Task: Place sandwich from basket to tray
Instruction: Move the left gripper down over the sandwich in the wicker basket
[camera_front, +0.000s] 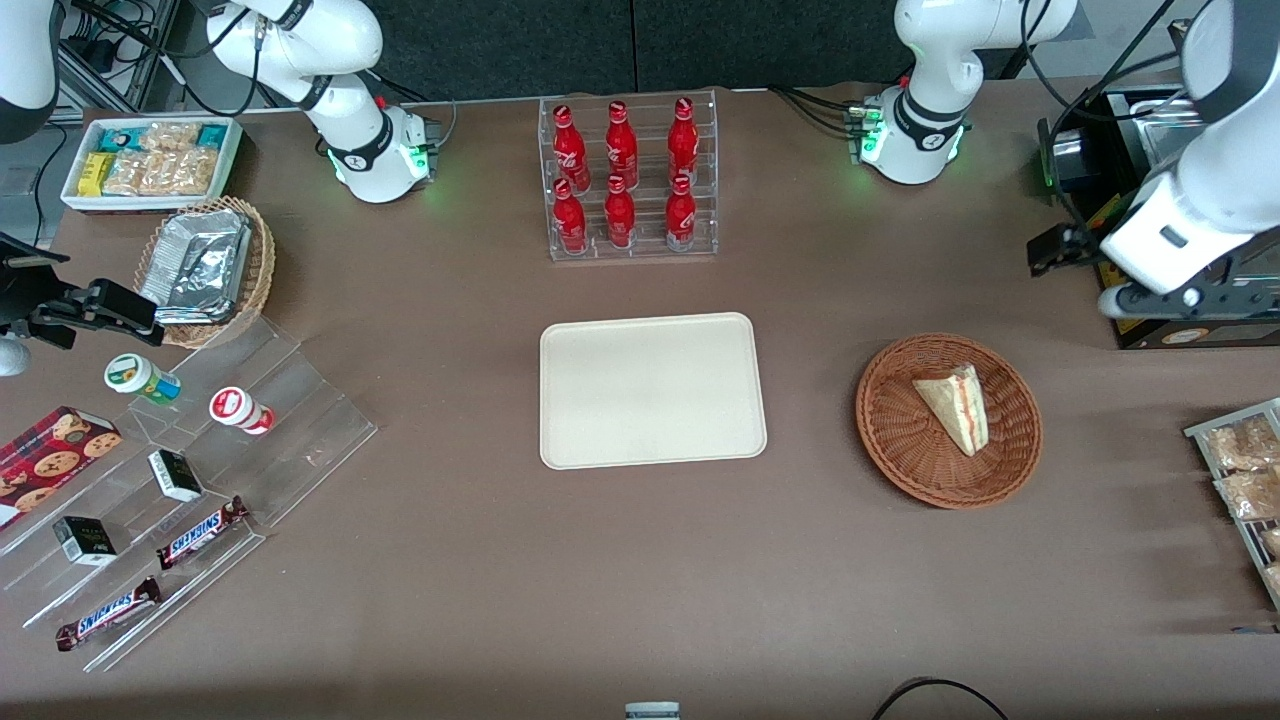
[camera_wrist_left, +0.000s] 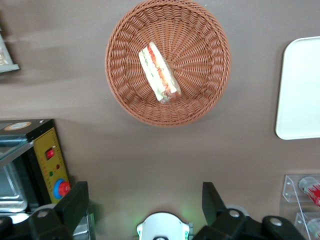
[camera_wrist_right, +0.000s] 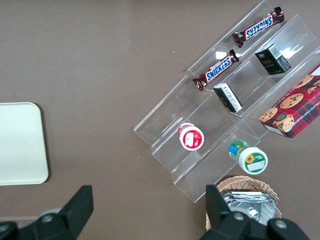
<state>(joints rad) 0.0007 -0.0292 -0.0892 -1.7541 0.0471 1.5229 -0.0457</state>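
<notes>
The sandwich (camera_front: 955, 405) (camera_wrist_left: 159, 72), a pale wedge with orange and green filling at its edge, lies in the round reddish-brown wicker basket (camera_front: 900, 445) (camera_wrist_left: 200, 95). The cream tray (camera_front: 650, 390) (camera_wrist_left: 300, 90) lies flat and bare beside the basket, toward the middle of the table. My left gripper (camera_front: 1055, 252) (camera_wrist_left: 144, 205) hangs high above the table. It is farther from the front camera than the basket and toward the working arm's end. It is open and holds nothing, well apart from the sandwich.
A black appliance with a yellow control panel (camera_front: 1130, 150) (camera_wrist_left: 47, 165) stands close to the gripper. A rack of bagged snacks (camera_front: 1245, 470) sits at the working arm's table end. A clear rack of red bottles (camera_front: 628, 180) stands farther back than the tray.
</notes>
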